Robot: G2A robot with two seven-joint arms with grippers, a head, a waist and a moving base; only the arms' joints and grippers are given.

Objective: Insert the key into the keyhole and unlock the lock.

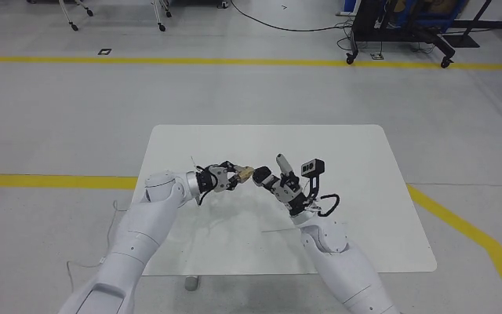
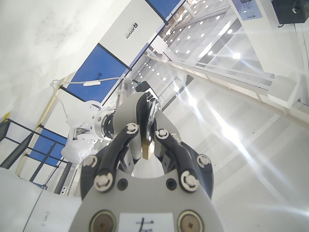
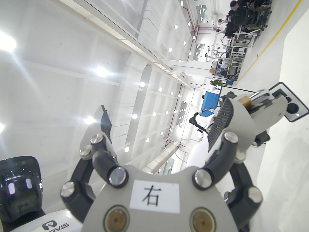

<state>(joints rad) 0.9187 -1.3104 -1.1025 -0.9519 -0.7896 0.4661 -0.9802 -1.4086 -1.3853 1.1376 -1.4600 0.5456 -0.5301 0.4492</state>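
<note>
Your left end effector (image 2: 147,143) clamps the lock (image 2: 147,149), mid-frame in the top view; the right end effector (image 3: 165,108) gapes empty just beside it. Insertion and unlocking look undone.

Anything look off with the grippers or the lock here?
One oddity: the right gripper is open and holding nothing, beside the left gripper, which is shut on the brass padlock above the white table. For an unlocking task, an empty right gripper looks wrong. No visible damage to the padlock.
</note>
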